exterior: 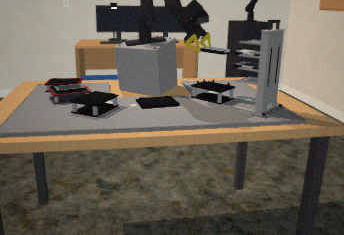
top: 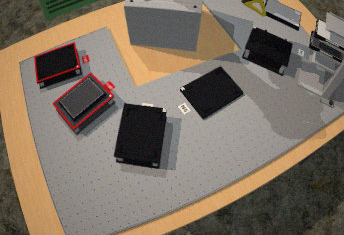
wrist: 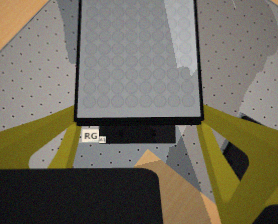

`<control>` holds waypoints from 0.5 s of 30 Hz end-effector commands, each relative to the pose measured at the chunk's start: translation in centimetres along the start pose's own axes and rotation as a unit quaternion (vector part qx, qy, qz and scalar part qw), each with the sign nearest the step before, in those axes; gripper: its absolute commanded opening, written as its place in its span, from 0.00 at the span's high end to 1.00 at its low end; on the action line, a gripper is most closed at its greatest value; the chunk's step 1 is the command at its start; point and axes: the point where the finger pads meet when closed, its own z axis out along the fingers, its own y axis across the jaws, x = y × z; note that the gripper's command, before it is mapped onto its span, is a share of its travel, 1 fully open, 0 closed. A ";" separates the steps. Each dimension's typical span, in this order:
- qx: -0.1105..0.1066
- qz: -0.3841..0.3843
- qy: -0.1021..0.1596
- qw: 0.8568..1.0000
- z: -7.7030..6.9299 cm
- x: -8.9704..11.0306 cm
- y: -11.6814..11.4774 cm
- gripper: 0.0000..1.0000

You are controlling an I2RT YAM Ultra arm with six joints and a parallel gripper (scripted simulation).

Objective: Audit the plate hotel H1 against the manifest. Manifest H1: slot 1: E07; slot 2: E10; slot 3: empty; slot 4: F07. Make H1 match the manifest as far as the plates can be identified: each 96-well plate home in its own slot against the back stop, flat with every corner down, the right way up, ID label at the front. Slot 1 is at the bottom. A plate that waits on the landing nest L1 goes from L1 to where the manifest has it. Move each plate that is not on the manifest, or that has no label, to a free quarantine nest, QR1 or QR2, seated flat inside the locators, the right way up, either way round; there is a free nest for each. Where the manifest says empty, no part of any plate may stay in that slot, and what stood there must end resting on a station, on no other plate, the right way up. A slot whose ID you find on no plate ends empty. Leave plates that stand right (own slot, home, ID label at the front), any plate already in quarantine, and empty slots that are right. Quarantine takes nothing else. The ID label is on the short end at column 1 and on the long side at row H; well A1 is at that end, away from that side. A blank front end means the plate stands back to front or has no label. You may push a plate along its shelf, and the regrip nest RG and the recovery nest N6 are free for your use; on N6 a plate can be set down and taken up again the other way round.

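Note:
My gripper [top: 265, 5] [exterior: 204, 48] [wrist: 138, 111] is shut on a grey 96-well plate [top: 283, 12] [exterior: 216, 50] [wrist: 140, 60], held level in the air by the long sides of its near end. No ID label shows on that end in the wrist view. The hotel H1 [exterior: 270, 74] stands at the right, with plates [exterior: 246, 52] on its upper shelves; their IDs cannot be read. One red quarantine nest [top: 75, 127] bears a grey plate [top: 83, 97]; the other red nest [top: 57, 62] is empty.
The regrip nest RG [top: 267, 51] [exterior: 214, 91] stands before the hotel; its label [wrist: 90, 135] shows below the held plate. The flat black nest N6 [top: 211, 92] [exterior: 157, 102] lies mid-table. A raised black nest [top: 141, 134] [exterior: 95, 99] bears no plate. The grey robot pedestal [top: 165, 26] stands behind.

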 end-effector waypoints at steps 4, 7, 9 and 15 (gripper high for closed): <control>0.001 0.001 -0.006 1.000 0.3 0.3 -0.3 0.14; -0.001 0.002 -0.011 1.000 0.4 -0.1 0.0 0.14; -0.001 0.002 -0.011 1.000 0.4 -0.1 0.0 0.14; -0.003 0.003 -0.016 1.000 0.5 -0.2 0.1 0.14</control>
